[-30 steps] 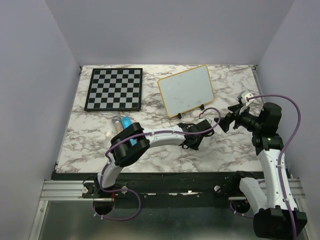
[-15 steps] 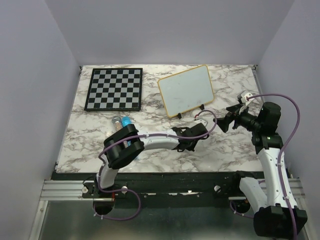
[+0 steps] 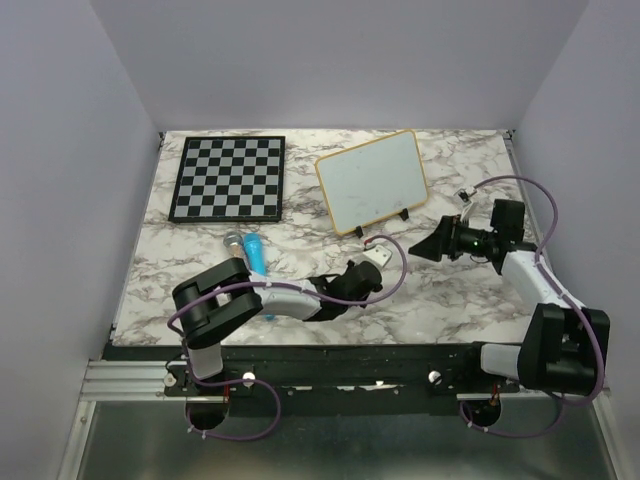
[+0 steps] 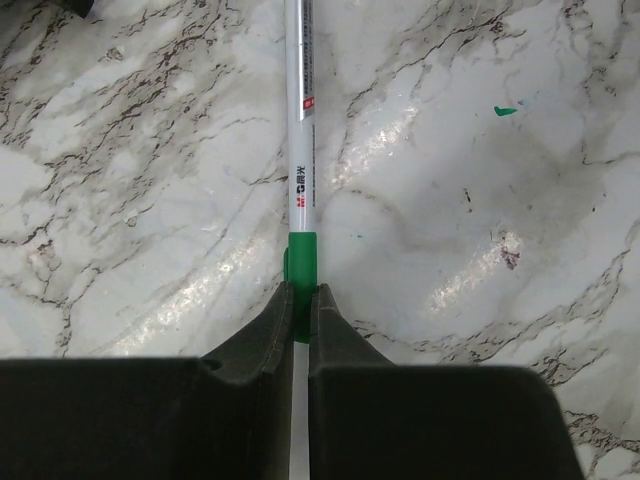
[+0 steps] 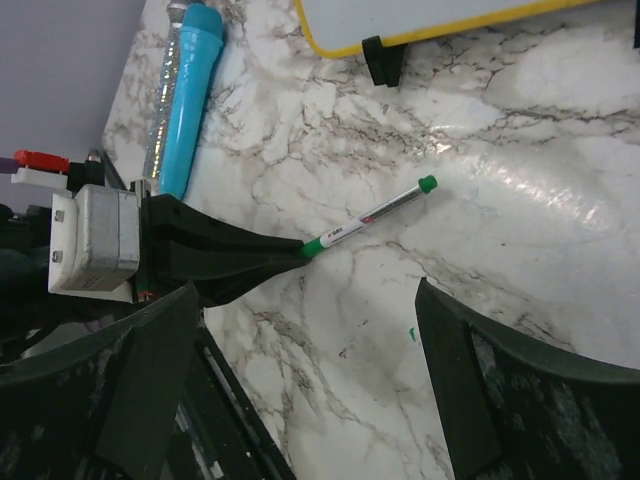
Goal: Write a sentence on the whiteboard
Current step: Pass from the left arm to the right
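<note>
My left fingers (image 4: 291,318) are pressed together, pinching the green end of a marker (image 4: 301,150) right at the tips. The white barrel with red print runs from my fingertips straight up to the top edge of the left wrist frame. It sits low along the desk (image 4: 480,260); I cannot tell if it touches. A small green mark (image 4: 505,110) is on the desk at upper right of that frame, apart from the marker.

My right fingers (image 3: 428,247) are spread wide and hold nothing. They are above the desk, right of centre in the overhead frame, pointing left toward my left fingers. In the right wrist frame they sit at lower left and lower right. The marker is at centre above them, green at both ends, with my left fingers on its lower-left end.

The whiteboard (image 3: 373,180) is at upper middle of the overhead frame, propped tilted on black feet (image 5: 385,60). It is just right of the chessboard (image 3: 228,178) and apart from both sets of fingers. I cannot tell any writing on it at this size.

A blue tube (image 3: 254,248) and a silvery tube (image 3: 233,240) lie side by side on the desk below the chessboard, left of centre.
</note>
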### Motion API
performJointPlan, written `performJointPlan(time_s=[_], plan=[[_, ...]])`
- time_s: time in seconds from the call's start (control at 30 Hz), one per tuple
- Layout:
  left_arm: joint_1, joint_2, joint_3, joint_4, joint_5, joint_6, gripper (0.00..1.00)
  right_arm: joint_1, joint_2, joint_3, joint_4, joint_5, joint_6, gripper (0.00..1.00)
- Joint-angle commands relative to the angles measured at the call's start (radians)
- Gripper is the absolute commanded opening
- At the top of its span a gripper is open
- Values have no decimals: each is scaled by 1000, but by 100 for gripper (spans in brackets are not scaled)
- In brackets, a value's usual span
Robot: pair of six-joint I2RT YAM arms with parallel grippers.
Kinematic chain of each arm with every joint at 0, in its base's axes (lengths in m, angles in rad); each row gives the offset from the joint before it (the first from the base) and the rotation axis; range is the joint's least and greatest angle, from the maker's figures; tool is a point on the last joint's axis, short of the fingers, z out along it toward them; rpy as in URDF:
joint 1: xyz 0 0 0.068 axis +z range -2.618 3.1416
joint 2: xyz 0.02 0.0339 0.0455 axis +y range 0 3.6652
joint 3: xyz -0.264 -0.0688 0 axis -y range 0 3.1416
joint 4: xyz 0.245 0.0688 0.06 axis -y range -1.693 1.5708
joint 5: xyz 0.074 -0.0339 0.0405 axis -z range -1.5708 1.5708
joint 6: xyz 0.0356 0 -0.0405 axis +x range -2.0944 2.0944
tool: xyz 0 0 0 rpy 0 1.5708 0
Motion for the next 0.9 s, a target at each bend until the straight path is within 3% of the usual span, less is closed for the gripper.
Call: performJointPlan(time_s=[0.0,0.27,0.7,0.8,0.87], plan=[[-3,-33,-72,146,-31,53,0,29,47,-31,94,-50,137,96],[-15,-55,-109,238,-19,82,0,45,220,-42,150,-8,258,96],[-52,-46,-109,326,35,91,0,124,359,-22,177,56,268,95],[-58,-38,-106,337,46,89,0,122,412,4,177,51,274,93],[-61,-33,-101,340,52,88,0,124,473,42,186,32,292,86]])
